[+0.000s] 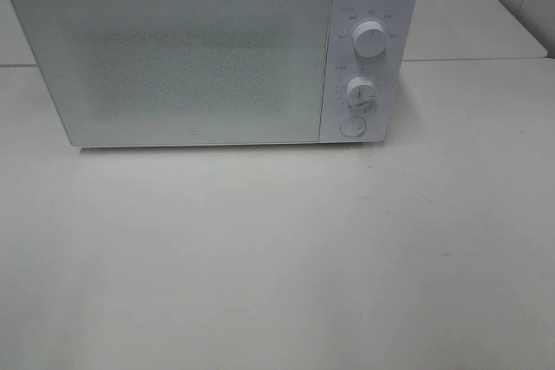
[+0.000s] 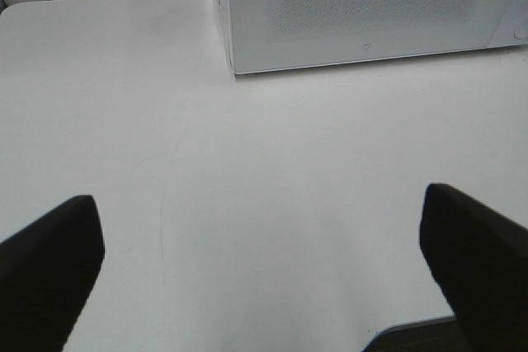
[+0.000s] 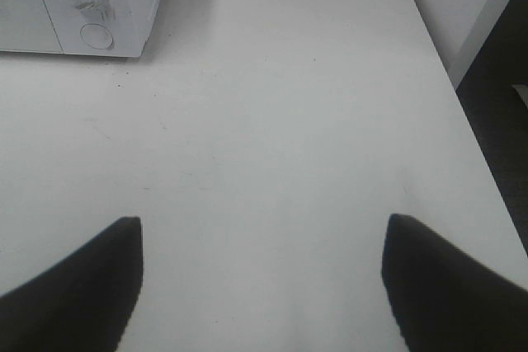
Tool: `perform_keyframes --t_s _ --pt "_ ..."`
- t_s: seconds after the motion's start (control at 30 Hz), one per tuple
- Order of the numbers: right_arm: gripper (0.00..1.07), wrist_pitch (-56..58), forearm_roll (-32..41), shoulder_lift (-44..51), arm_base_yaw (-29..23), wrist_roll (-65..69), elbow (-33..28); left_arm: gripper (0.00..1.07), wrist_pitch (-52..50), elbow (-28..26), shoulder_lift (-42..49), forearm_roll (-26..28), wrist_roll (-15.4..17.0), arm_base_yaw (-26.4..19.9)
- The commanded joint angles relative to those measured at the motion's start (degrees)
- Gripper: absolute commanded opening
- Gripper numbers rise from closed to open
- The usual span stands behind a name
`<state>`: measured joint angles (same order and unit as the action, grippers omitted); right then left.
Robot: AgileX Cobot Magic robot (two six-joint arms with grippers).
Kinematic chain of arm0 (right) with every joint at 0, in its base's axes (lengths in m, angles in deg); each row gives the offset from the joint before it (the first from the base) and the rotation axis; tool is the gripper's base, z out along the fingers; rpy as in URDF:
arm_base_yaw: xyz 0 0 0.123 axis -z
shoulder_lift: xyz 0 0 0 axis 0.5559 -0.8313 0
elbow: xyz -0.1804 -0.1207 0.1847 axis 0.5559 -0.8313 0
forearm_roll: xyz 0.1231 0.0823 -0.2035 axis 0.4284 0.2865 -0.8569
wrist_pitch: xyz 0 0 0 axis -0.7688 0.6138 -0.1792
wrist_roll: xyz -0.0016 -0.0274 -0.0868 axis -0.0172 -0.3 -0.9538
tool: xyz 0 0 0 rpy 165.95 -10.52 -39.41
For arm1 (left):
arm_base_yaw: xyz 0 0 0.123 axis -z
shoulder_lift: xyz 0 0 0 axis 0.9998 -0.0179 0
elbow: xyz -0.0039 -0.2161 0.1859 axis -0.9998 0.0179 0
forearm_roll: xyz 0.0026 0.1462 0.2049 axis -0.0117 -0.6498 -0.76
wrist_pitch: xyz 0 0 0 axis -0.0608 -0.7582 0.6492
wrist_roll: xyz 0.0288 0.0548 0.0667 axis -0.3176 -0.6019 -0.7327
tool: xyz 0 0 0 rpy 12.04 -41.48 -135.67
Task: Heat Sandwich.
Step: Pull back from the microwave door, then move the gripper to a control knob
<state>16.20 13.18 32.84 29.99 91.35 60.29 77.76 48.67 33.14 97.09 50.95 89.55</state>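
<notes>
My left pincer (image 2: 260,208) hangs low over the pale white tabletop (image 1: 277,257) with its 2 dark fingers spread wide and nothing between them. My right pincer (image 3: 262,232) is spread too, a little less, and is just as empty. Both sit back from the white box-shaped microwave oven (image 1: 199,54), and neither shows in the high view. I judge this a waiting pose, clear of the swing of the frosted door (image 1: 173,58), which is closed flush. The left faces the door's lower corner, and the right faces the control side, where 2 round white dials (image 1: 370,41) stand above a round push button (image 1: 352,126). The sandwich is in none of the 3 views: not on the table in front of the oven, not in either pincer. It may lie behind that door, but the speckled panel shows nothing through, so I cannot tell where it is, and I can say nothing of its bread or filling from here
</notes>
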Motion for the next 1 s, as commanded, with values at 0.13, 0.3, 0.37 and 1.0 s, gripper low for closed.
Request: perform_keyframes --t_s 0.13,0.3,0.37,1.0 --pt "0.76 -0.52 0.06 1.55 0.29 0.40 -0.06 1.01 -0.57 0.06 1.49 0.34 0.06 -0.23" --pt "0.76 -0.52 0.06 1.55 0.29 0.40 -0.06 1.01 -0.57 0.06 1.49 0.34 0.06 -0.23" --pt "0.76 -0.52 0.06 1.55 0.29 0.40 -0.06 1.01 -0.57 0.06 1.49 0.34 0.06 -0.23" --pt "0.76 -0.57 0.06 1.55 0.29 0.40 -0.06 1.01 -0.57 0.06 1.49 0.34 0.06 -0.23"
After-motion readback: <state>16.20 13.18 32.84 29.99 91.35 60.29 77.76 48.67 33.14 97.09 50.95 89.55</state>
